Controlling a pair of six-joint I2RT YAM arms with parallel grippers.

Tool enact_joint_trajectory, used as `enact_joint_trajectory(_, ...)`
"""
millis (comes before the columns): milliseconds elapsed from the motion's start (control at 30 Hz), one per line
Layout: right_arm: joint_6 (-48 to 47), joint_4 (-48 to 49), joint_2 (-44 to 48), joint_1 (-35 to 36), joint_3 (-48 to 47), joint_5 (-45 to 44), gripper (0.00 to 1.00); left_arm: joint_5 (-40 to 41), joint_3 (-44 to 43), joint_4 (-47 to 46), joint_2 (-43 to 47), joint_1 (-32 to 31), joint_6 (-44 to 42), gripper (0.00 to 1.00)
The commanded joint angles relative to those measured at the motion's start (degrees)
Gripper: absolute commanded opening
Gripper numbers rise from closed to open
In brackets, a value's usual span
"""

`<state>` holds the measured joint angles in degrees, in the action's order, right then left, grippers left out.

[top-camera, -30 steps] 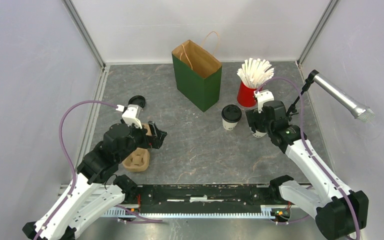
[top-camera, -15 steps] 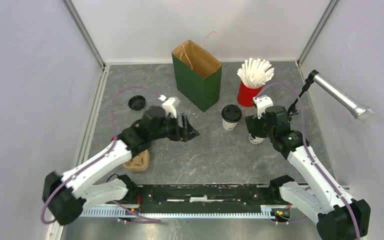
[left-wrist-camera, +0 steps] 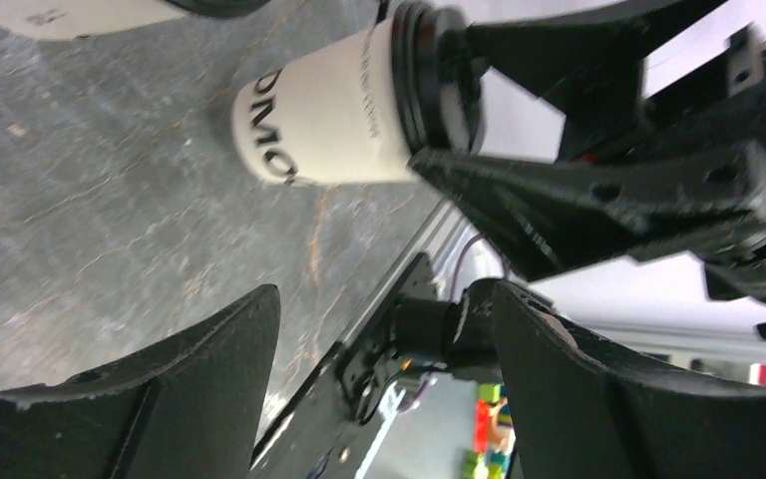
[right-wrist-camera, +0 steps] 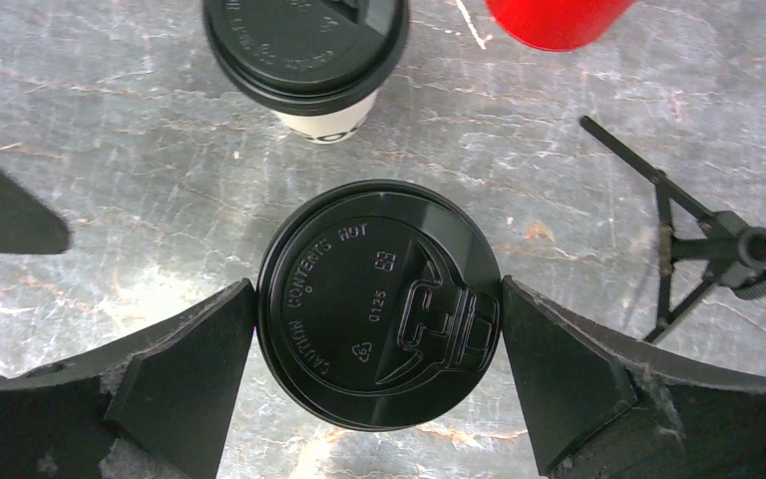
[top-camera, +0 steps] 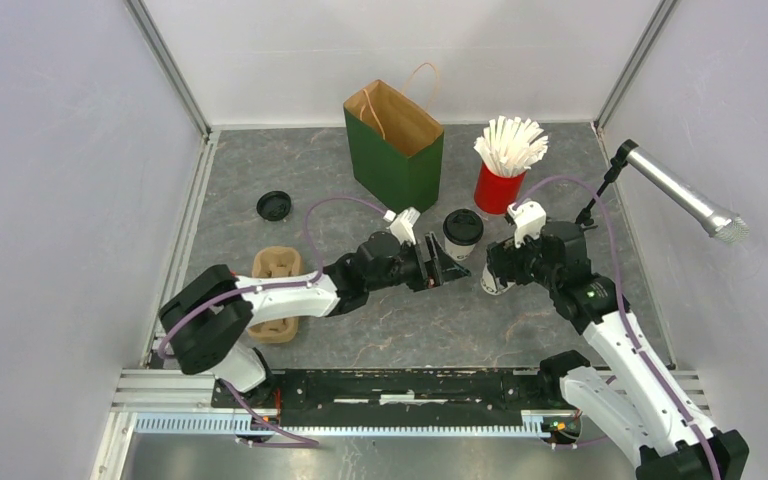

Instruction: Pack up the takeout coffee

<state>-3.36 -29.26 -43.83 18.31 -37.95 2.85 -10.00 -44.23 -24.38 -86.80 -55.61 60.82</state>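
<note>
Two white takeout coffee cups with black lids are right of the table's centre. One cup [top-camera: 462, 233] stands free in front of the green bag [top-camera: 395, 152]; it also shows in the right wrist view [right-wrist-camera: 306, 50]. My right gripper [top-camera: 500, 268] holds the other cup [top-camera: 490, 284], its fingers [right-wrist-camera: 185, 369] on either side of the lid [right-wrist-camera: 379, 304]. My left gripper [top-camera: 446, 268] is open and empty, reaching in from the left just short of that held cup [left-wrist-camera: 329, 110]. Its fingers [left-wrist-camera: 209, 379] stand wide apart.
A red cup of white straws [top-camera: 500, 185] stands behind the right gripper. A loose black lid [top-camera: 274, 205] and a brown pulp carrier [top-camera: 274, 264] are at the left. A microphone on a stand [top-camera: 680, 200] juts in at the right; its tripod [right-wrist-camera: 698, 239] is close by.
My left arm has swung from over the pulp carrier rightward across the table to the cups. My right gripper has carried its cup a little left and nearer.
</note>
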Motion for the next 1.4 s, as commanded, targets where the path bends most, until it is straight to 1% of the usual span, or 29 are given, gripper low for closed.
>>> enact_joint_trajectory(0,-0.7,1.8,0.3,0.1,0.5,5.8,0.97,2.8,0.1,-17.9,-3.3,-0.5,10.4,0.84)
enact_joint_trajectory(67,0.1,2.4,0.1,0.2,0.9,6.6,0.97,2.7,-0.3,-19.9,-4.8,-0.5,12.1,0.84)
enact_joint_trajectory(167,1.4,3.4,0.5,0.7,2.0,6.7,0.96,3.3,-0.2,-19.9,-5.6,-0.5,12.9,0.84)
enact_joint_trajectory(267,1.9,3.6,0.3,1.5,2.7,6.2,0.97,4.9,0.2,-18.3,-5.5,-0.5,12.6,0.84)
enact_joint_trajectory(400,2.2,3.5,0.8,2.9,2.7,5.6,0.98,5.0,-1.7,-14.1,-6.9,-0.5,11.0,0.84)
enact_joint_trajectory(600,2.2,4.2,1.0,3.7,3.1,5.1,0.98,3.6,-3.2,-14.5,-10.3,-0.5,11.3,0.83)
enact_joint_trajectory(1000,2.2,7.1,-0.9,5.1,5.9,5.1,0.98,1.0,-1.9,-24.3,-17.7,-2.2,16.0,0.82)
enact_joint_trajectory(1100,2.3,7.6,-0.7,5.4,6.6,4.8,0.98,0.5,-1.7,-26.6,-19.6,-2.4,17.0,0.80)
enact_joint_trajectory(1267,2.2,7.7,-0.4,5.6,6.4,4.7,0.98,1.7,-2.0,-24.0,-20.2,-2.9,15.9,0.76)
enact_joint_trajectory(1367,2.2,7.2,-0.3,5.7,6.1,4.7,0.98,2.7,-3.2,-17.8,-19.2,-3.2,13.1,0.71)
